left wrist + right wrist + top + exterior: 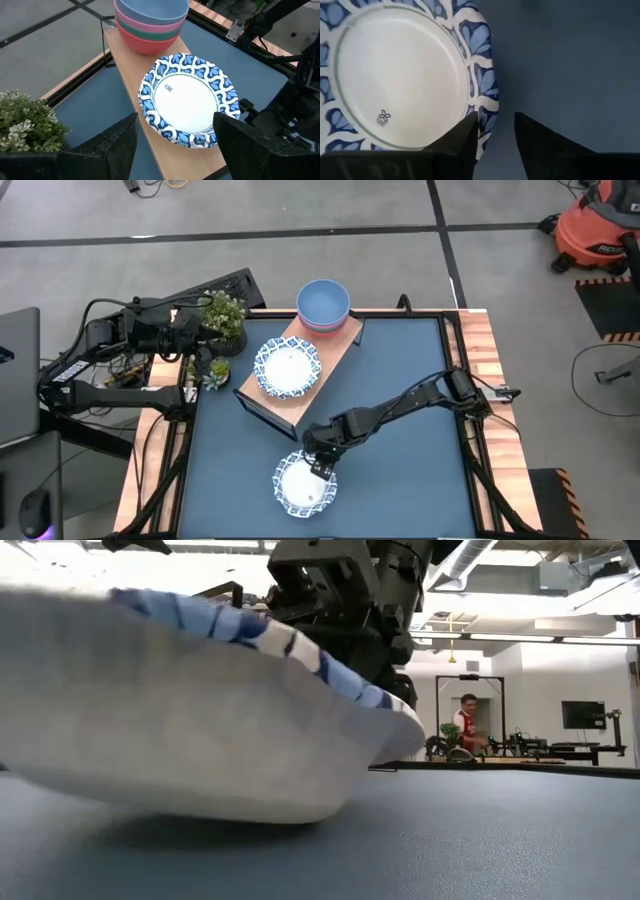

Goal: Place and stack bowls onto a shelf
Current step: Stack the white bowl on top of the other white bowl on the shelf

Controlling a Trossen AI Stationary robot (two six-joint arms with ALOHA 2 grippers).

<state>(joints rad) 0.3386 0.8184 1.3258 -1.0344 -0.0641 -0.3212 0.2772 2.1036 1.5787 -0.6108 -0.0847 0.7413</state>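
Right gripper: I see my right gripper (318,463) down at the near side of the table (400,400), over the far rim of a patterned white bowl (303,485) that sits on the dark blue top.
Right gripper state: in the right wrist view the two fingers (462,137) straddle the bowl's blue-patterned rim (482,90), one over the inside, one outside, with a narrow gap between them. I cannot tell whether they are pressing the rim yet, so I do not call the bowl held.
Bowl on the table: from the low view this bowl (200,710) fills most of the frame, its base resting on the table, with the dark gripper body (340,600) above its rim.
Shelf: the light-wood shelf (335,345) lies diagonally at the far-left part of the table.
Bowls on shelf: a stack of small plain bowls (323,307) stands at the shelf's far end, light blue on top, with pink, green and red below it in the left wrist view (150,22). Beside it on the board sits another patterned white bowl (288,367).
Left gripper: my left gripper (175,145) waits off the table's left edge, fingers spread wide and empty, looking toward the shelf.
Other: small potted plants (222,315) stand by the left arm; a person (466,725) is far off in the room.
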